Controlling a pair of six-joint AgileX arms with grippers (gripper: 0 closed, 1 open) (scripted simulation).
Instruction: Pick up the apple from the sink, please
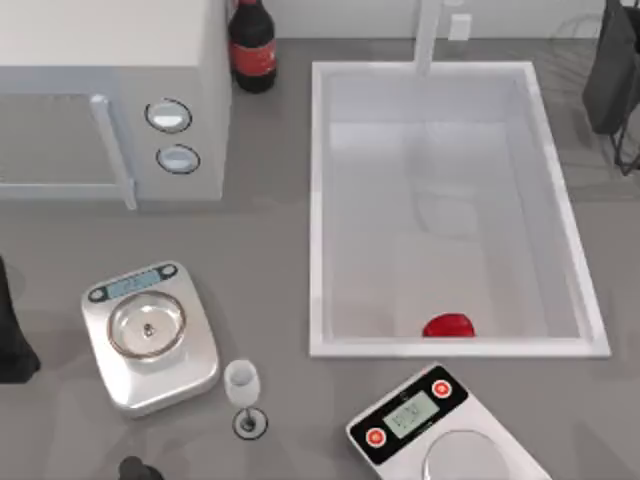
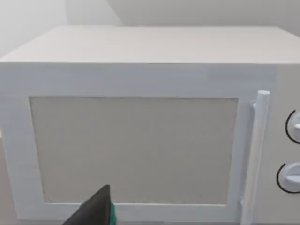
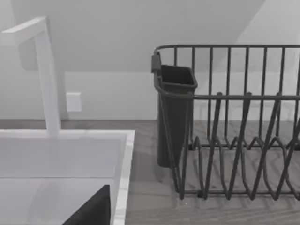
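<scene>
The apple [image 1: 448, 326] lies inside the sink [image 1: 318, 210], on the basin floor at the near wall, a little to the right of the middle of that wall. Nothing touches it. The sink is a large white basin in the right half of the table, and its faucet post [image 1: 428, 38] stands at the far rim.

The left arm [image 1: 12, 330] is at the left edge of the table, near the first scale [image 1: 150, 335]; its wrist camera looks at the door of the white microwave [image 2: 133, 150], and a dark fingertip [image 2: 96, 211] enters that picture. I cannot tell if the fingers of the left gripper are apart or together. The right arm is at the far right, beside the dark dish rack [image 3: 234, 126], with the rim of the sink just below it. For the right gripper also I cannot tell how the fingers stand.

A dark bottle [image 1: 252, 45] stands between the microwave and the sink. A wine glass [image 1: 243, 390] stands just beside the first scale, and a second scale [image 1: 440, 425] lies near the sink's near rim.
</scene>
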